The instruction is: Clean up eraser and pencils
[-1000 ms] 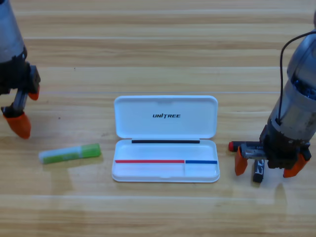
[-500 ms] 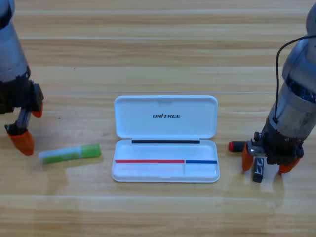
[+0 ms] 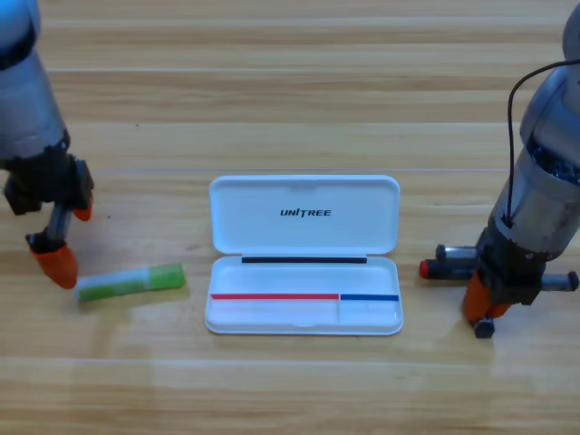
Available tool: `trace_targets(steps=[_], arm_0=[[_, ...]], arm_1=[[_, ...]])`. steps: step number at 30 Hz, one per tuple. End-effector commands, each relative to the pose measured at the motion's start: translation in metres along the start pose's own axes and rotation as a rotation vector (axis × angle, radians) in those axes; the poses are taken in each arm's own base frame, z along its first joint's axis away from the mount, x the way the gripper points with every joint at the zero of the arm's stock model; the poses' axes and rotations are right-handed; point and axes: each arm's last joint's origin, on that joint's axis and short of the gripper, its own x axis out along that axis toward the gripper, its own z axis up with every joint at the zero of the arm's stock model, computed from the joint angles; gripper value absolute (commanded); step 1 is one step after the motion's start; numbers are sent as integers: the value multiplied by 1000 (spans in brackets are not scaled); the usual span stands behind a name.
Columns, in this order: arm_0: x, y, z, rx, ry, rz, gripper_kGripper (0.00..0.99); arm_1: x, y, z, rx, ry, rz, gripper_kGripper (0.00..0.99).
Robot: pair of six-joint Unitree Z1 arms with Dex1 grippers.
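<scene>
Right gripper (image 3: pixel 487 311) sits lower right of the frame, pointing straight down, orange jaws drawn together around the eraser (image 3: pixel 484 328); only a dark stub of it pokes out below the tips, so I read it as pinched but the contact itself is hidden. Black pencil (image 3: pixel 449 268) with red tip lies flat just above and left of that gripper, partly behind the arm, right of the white case (image 3: pixel 304 310). Green pencil (image 3: pixel 131 283) lies flat at left centre, near-horizontal, slightly tilted, well apart from the case. Left gripper (image 3: pixel 71 240) is at the left edge just above the green pencil's left end, jaws spread apart, one tip almost at the stick, holding nothing. Case is in the frame's middle, lid hinged back flat, tray facing up; both tray compartments look bare, nothing stowed yet. Handling guess: eraser is small, light, a bit rubbery, so grip across its short sides should hold fine. Pencils are stiff, light, round, likely to roll; take each mid-barrel across the width, jaws square to the axis
</scene>
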Motion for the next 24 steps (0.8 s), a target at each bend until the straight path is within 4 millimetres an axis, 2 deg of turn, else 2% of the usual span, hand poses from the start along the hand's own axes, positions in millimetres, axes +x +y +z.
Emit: trace_targets(steps=[1,5,7,11,17,24], arm_0=[[37,22,7,-25,21,-45,990],[48,24,13,-33,14,-39,990],[53,23,19,-33,14,-36,990],[62,19,29,-36,20,-26,990],[71,16,38,-40,27,-30,990],[70,10,42,-39,25,-29,989]], arm_1=[[-30,9,-7,-429,-63,41,0],[-54,31,-20,-911,-103,150,0],[-56,43,-28,-1150,-82,217,0],[-50,66,-31,-1395,-45,236,0],[-36,86,-22,-1557,-12,120,0],[-20,100,-10,-1579,37,48,0]])
